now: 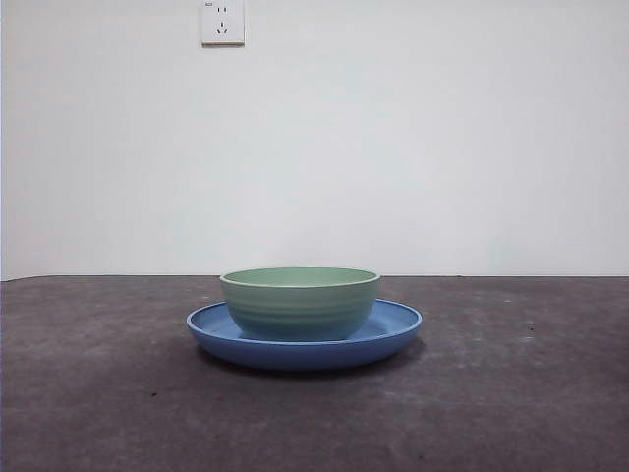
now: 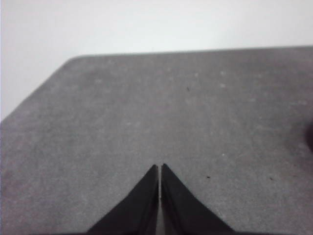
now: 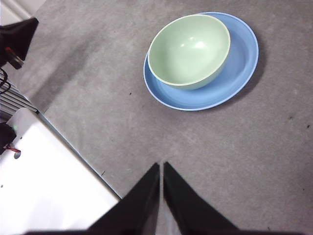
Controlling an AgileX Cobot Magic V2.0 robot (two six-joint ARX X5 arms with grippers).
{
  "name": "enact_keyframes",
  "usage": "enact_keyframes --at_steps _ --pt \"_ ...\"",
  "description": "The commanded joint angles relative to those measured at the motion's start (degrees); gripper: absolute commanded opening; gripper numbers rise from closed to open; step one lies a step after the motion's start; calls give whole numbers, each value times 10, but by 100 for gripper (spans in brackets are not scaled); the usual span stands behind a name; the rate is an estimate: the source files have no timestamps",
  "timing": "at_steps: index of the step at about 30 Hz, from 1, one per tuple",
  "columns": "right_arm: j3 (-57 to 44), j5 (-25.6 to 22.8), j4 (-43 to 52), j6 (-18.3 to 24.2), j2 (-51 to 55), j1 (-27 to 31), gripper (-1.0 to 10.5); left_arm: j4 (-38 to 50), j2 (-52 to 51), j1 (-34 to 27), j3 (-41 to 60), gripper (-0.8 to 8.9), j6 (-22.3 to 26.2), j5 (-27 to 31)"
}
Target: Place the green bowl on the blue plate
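The green bowl [image 1: 300, 300] stands upright and empty on the blue plate [image 1: 393, 329] in the middle of the table. In the right wrist view the bowl [image 3: 188, 49] sits a little off centre on the plate [image 3: 242, 61]. My right gripper [image 3: 161, 169] is shut and empty, raised well back from the plate. My left gripper [image 2: 160, 170] is shut and empty over bare table, with neither dish in its view. Neither gripper shows in the front view.
The grey table [image 1: 98, 393] runs to a white wall with a socket [image 1: 222, 22]. In the right wrist view a white base plate [image 3: 44, 181] and a dark arm part [image 3: 17, 39] stand at the table's edge.
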State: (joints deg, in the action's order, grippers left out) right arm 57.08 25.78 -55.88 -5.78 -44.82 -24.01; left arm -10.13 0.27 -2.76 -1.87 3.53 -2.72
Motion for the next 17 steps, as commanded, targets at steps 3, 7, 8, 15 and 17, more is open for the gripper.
enact_keyframes --at_steps 3,7,8,15,17 --pt "11 1 6 5 -4 -4 8 -6 -1 -1 12 9 -2 2" --pt "11 1 6 5 -3 -4 8 -6 -1 -1 12 9 -8 2" --pt "11 1 6 5 -4 -4 8 -6 -1 -1 12 9 -8 2" --pt "11 1 6 5 -4 -4 8 -6 -1 -1 12 9 -8 2" --pt "11 1 6 5 -4 -4 8 -6 -1 -1 12 9 -8 2"
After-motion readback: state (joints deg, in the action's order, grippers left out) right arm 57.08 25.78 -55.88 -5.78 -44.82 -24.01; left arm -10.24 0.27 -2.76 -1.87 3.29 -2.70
